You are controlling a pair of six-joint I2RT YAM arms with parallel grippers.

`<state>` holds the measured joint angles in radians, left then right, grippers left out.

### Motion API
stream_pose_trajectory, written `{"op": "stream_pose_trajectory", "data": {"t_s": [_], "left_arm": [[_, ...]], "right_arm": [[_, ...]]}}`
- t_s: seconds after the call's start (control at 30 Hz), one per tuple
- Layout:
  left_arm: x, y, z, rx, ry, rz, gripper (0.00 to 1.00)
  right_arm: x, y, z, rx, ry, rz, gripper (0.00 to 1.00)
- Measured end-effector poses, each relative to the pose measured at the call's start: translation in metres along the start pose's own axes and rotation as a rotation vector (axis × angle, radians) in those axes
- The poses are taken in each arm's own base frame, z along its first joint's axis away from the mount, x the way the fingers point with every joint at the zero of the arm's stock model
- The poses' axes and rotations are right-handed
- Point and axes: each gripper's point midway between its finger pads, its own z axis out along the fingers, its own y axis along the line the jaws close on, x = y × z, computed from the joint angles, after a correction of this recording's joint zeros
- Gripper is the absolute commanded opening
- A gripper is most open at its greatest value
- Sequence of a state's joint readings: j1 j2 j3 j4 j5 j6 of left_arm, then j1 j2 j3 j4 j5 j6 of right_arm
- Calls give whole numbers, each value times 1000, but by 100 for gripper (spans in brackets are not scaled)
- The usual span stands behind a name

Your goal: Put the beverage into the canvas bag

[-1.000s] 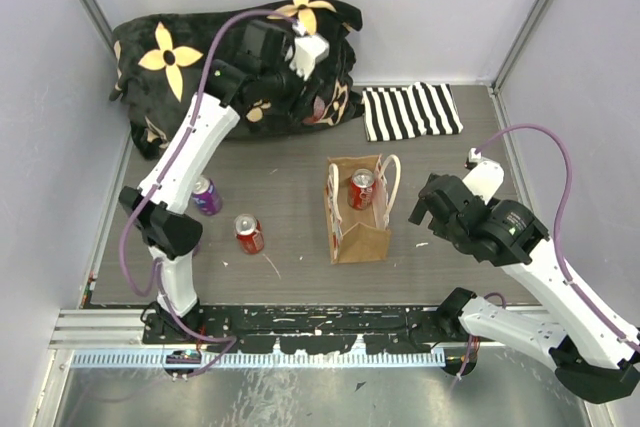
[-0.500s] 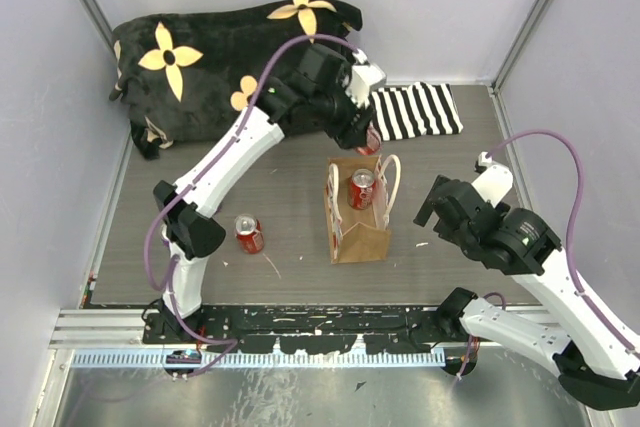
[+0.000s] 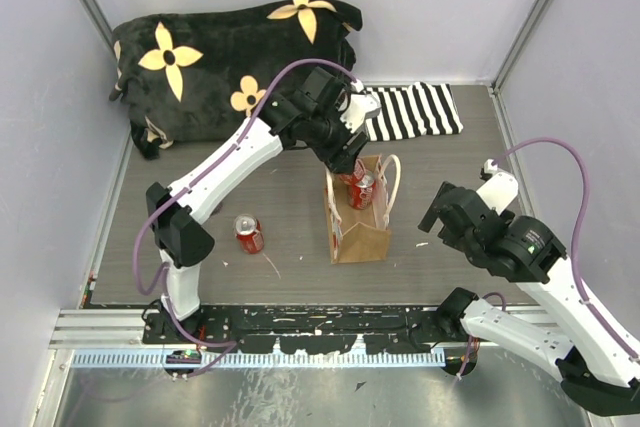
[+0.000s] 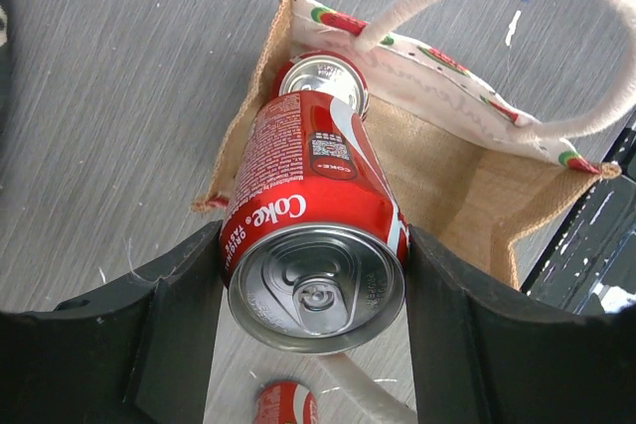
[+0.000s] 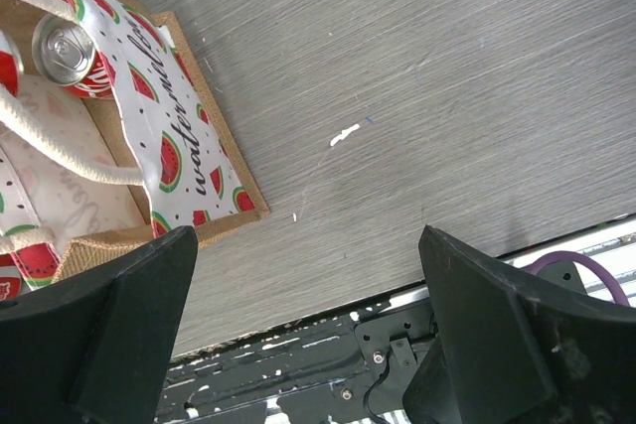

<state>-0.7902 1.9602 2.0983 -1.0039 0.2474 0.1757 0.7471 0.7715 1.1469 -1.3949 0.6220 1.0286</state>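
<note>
Bright, even, diffuse light fills all three views; no lamp shows. Top view: sharp throughout, with only faint, soft shadows beside the bag (image 3: 360, 237). The metal sheet (image 3: 300, 392) along the bottom edge gives dull, patchy glare. Left wrist view: the can (image 4: 313, 235) is crisp, its lid gleaming; the black left fingers (image 4: 89, 354) in the lower corners look slightly soft. Right wrist view: table (image 5: 417, 96) grain is sharp; the right fingers (image 5: 99, 345) are dark, with little detail.

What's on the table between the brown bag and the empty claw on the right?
Just bare grey table with a small white fleck between the canvas bag and the open right gripper, seen in the right wrist view.
</note>
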Motion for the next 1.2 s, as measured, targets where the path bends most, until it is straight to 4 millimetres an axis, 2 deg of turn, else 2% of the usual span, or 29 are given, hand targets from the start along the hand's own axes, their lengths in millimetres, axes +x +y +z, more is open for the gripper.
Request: {"op": "stream_pose_trajectory", "data": {"t_s": [0.23, 0.33, 0.53, 0.87, 1.2], "left_arm": [[8, -2, -24, -18, 1, 47, 0], [16, -3, -26, -18, 17, 61, 0], [32, -4, -19, -6, 63, 71, 0], [38, -3, -13, 1, 87, 102, 0], [56, 4, 17, -6, 168, 100, 0]], "right_arm": [[1, -5, -2, -3, -1, 9, 100], [2, -5, -2, -2, 1, 8, 100], [2, -5, -2, -2, 2, 7, 100], [2, -5, -2, -1, 2, 14, 100], [3, -6, -2, 3, 4, 13, 100]]}}
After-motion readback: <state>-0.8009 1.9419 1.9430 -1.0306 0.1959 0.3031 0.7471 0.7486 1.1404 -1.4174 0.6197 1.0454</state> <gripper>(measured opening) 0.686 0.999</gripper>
